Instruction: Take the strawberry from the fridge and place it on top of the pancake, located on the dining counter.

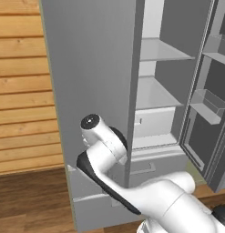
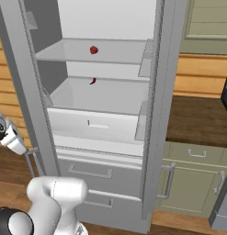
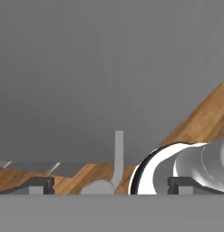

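Observation:
The fridge (image 2: 154,114) stands with both doors swung open, baring its white shelves. The strawberry (image 2: 93,49), small and red, lies on the upper shelf (image 2: 110,57) toward the back. A smaller red speck (image 2: 93,81) shows at the back of the shelf below. My gripper (image 3: 109,185) is open, its two dark fingertips (image 3: 38,183) wide apart with nothing between them. It faces the grey outer face of the left door (image 1: 91,68), close to that door's slim bar handle (image 3: 119,152). The pancake and the dining counter are out of view.
The open right door (image 1: 209,104) carries clear bins. Two wide drawers (image 2: 94,172) close the fridge's bottom. A brown-topped counter (image 2: 197,119) on green cabinets (image 2: 193,183) adjoins the fridge's right side. Wooden plank wall (image 1: 23,91) lies left of the left door.

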